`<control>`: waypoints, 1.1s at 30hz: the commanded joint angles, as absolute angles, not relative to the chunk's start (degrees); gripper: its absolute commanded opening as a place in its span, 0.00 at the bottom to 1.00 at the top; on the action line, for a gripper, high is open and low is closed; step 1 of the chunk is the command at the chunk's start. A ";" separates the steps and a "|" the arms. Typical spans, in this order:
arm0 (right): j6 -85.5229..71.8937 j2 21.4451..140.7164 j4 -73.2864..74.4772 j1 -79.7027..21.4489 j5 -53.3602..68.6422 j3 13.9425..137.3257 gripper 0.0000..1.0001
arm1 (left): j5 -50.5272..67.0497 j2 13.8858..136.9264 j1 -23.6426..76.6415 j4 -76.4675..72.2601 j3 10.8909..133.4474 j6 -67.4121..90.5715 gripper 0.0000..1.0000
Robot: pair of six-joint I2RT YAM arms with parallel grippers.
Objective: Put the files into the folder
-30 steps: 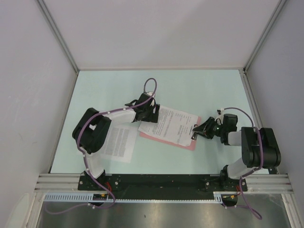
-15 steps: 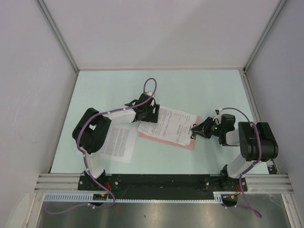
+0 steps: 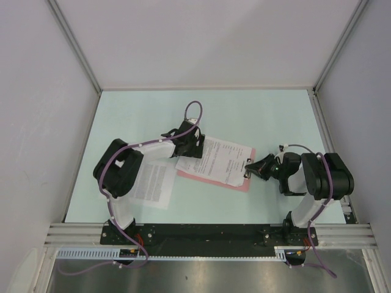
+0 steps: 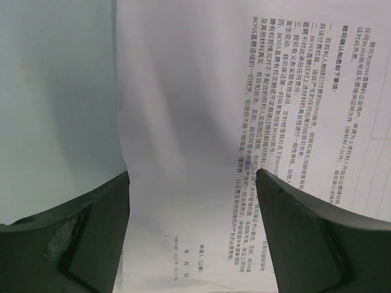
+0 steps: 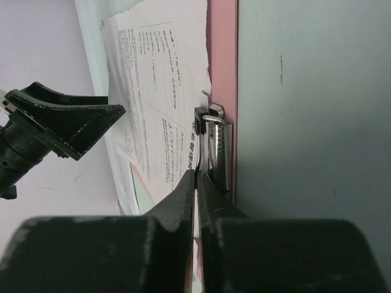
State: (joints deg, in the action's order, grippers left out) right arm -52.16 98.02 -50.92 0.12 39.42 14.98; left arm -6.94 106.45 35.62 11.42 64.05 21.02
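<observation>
The folder (image 3: 204, 177) is a pink clipboard lying flat mid-table, its metal clip (image 5: 218, 149) on the right short edge. One file sheet (image 3: 221, 160) lies on it, its right end at the clip. My left gripper (image 3: 190, 148) is open over the sheet's left end; in the left wrist view (image 4: 192, 174) its fingers straddle the printed sheet (image 4: 195, 91). My right gripper (image 3: 250, 168) is shut on the clip; in the right wrist view (image 5: 197, 174) its jaws are pressed together on the clip's lever. A second file sheet (image 3: 156, 183) lies on the table under the left arm.
Metal frame posts and grey walls (image 3: 36, 122) border the mint table on three sides. The arm-base rail (image 3: 208, 235) runs along the near edge. The left arm's purple cable (image 3: 194, 110) loops above the sheet.
The right arm's elbow has swung toward the folder while its gripper stayed at the clip. The left gripper has stayed in place, and the sheet's left end has shifted slightly left.
</observation>
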 commanded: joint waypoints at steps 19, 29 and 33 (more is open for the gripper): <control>-71.19 113.20 -90.44 5.54 48.25 8.96 0.00 | -6.94 108.28 38.67 13.01 59.94 24.96 0.85; -74.70 110.48 -91.58 6.42 48.43 9.14 0.00 | -12.13 108.19 40.08 9.93 57.83 24.87 0.85; -76.72 107.85 -91.49 6.68 48.07 8.88 0.00 | -12.57 107.40 40.25 5.73 55.21 24.35 0.85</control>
